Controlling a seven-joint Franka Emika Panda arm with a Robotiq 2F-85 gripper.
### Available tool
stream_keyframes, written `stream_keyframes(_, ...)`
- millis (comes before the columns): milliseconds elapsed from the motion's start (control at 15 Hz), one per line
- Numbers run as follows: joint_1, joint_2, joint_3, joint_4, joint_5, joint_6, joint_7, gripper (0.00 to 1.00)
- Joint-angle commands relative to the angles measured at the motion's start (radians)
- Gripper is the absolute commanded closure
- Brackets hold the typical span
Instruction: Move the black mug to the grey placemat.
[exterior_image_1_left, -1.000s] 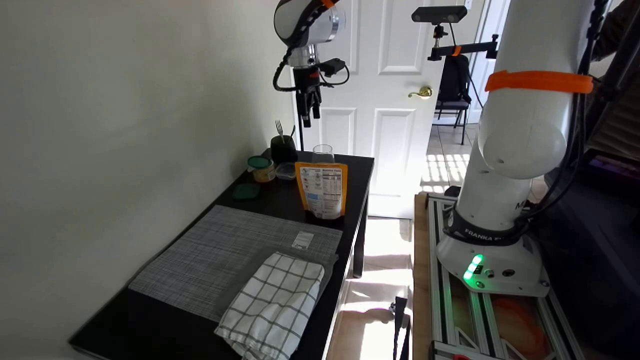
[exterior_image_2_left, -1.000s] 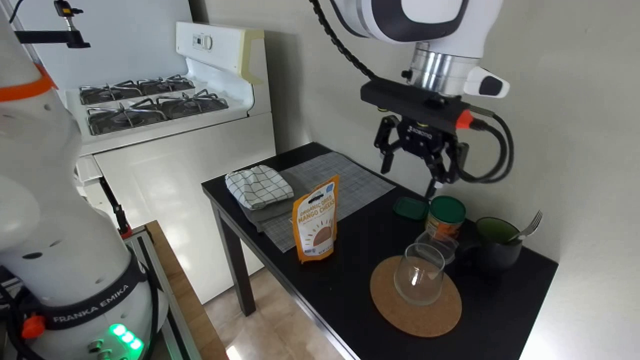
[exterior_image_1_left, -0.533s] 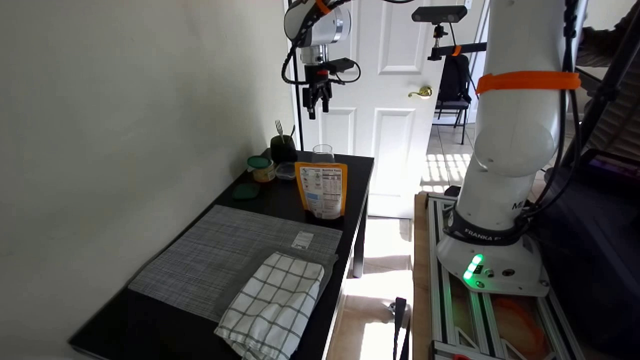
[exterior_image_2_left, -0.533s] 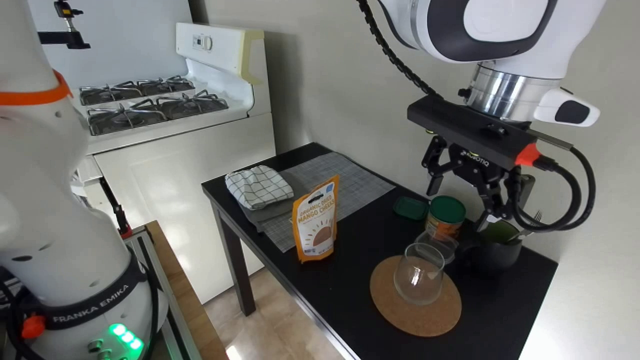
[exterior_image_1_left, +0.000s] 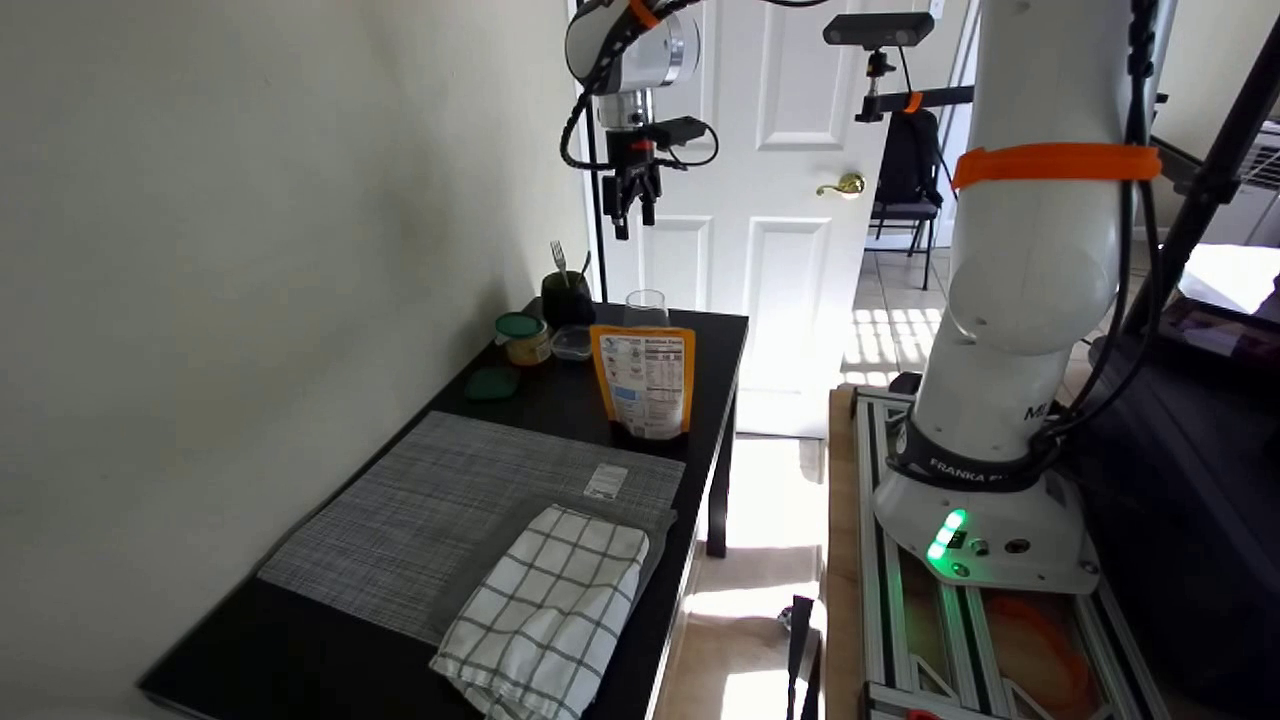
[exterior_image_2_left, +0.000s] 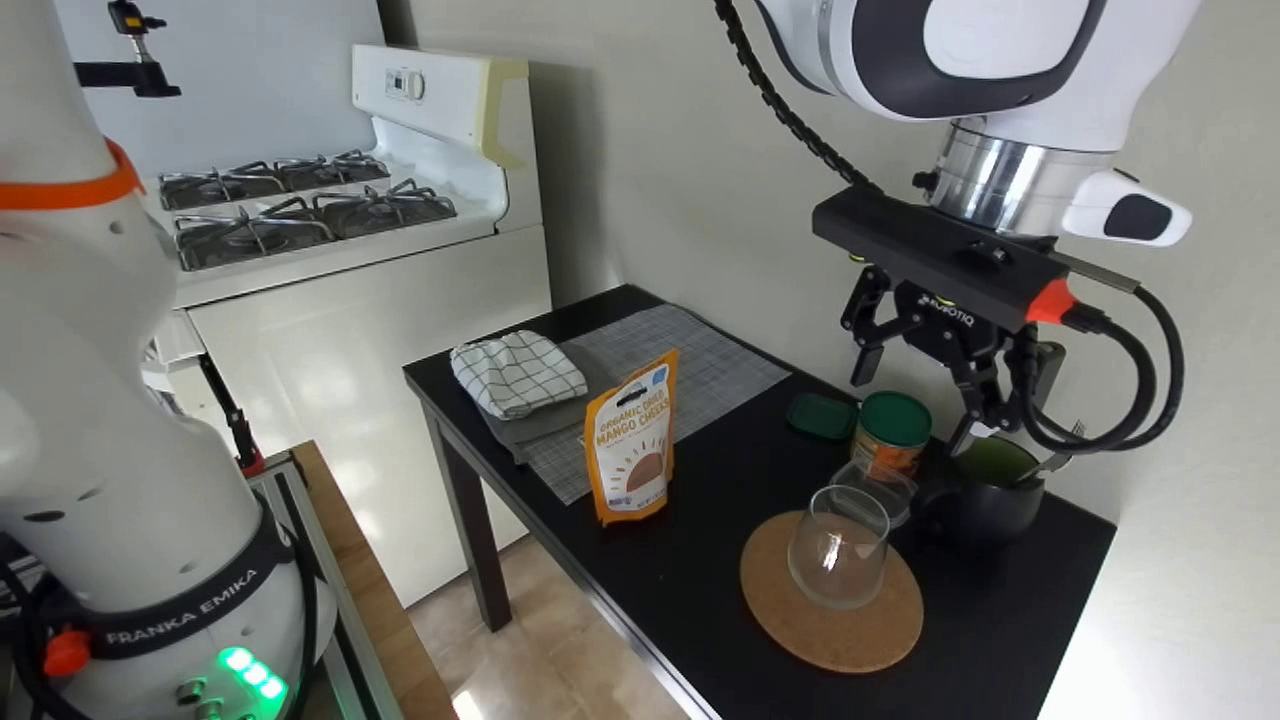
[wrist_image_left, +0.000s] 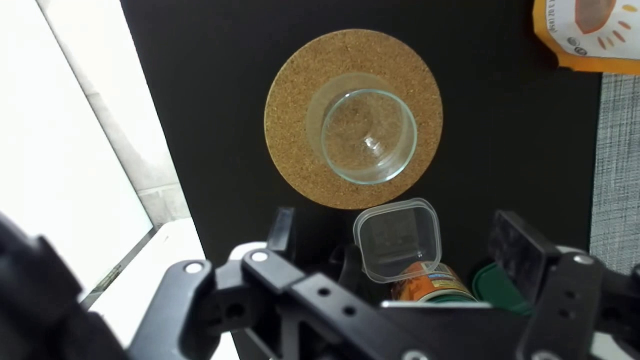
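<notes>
At right in exterior view, black mug (exterior_image_2_left: 988, 512) is standing on table (exterior_image_2_left: 690, 590), fork (exterior_image_1_left: 559, 258) inside; gripper (exterior_image_2_left: 912, 405) is hanging higher, fingers (wrist_image_left: 522, 255) spread. Descending off-centre, may be catching fork, tipping mug.

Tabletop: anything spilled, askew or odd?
No spill or damage that I can see. Two oddities: a fork leans in the black mug, so it could shift during the carry; and a checked cloth with a dark layer beneath hides one corner of the grey placemat.
</notes>
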Motion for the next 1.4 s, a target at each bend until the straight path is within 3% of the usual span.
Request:
stream_keyframes(0, -0.022, 0.019, 0.02, 0.005, 0.033, 0.045, -0.014, 0.0)
stream_keyframes(533, -0.044, 0.191, 0.064, 0.06, 0.159, 0.308, 0.113, 0.0)
stream_keyframes(1333, -0.134, 0.402, 0.179, 0.232, 0.19, 0.335, 0.101, 0.0)
